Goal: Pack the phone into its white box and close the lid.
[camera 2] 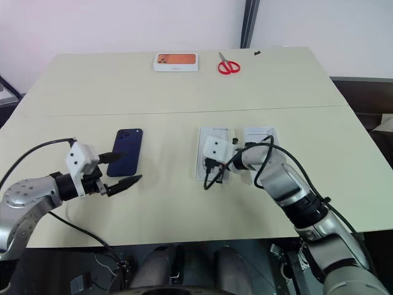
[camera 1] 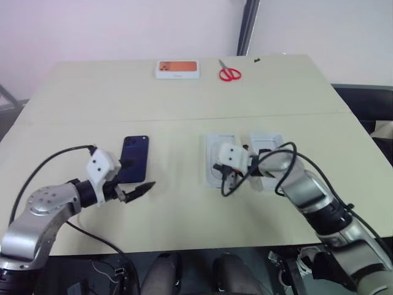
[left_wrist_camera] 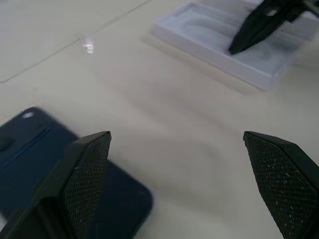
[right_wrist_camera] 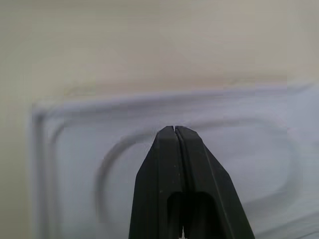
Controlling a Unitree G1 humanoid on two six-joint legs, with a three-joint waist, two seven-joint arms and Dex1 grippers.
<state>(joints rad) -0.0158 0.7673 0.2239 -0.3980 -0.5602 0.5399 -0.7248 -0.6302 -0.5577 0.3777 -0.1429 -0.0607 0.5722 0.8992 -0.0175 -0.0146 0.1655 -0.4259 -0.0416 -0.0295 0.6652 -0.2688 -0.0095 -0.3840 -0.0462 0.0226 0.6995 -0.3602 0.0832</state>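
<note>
The dark blue phone [camera 1: 135, 155] lies flat on the table, left of centre. My left gripper [camera 1: 136, 177] is open at the phone's near end, with one finger [left_wrist_camera: 84, 169] over the phone's corner and the other over bare table. My right gripper [right_wrist_camera: 174, 128] is shut and empty, its tip just above a flat white insert [camera 1: 212, 153] with an oval recess. Right of the insert lies a shallow white tray [camera 1: 268, 141], partly under my right arm. I cannot tell whether that tray is the white box or the lid.
A small white box with an orange picture [camera 1: 178, 69] and red scissors [camera 1: 229, 74] lie at the far edge of the table. A seam crosses the cream table [camera 1: 184, 120] in front of them. Black cables loop around both wrists.
</note>
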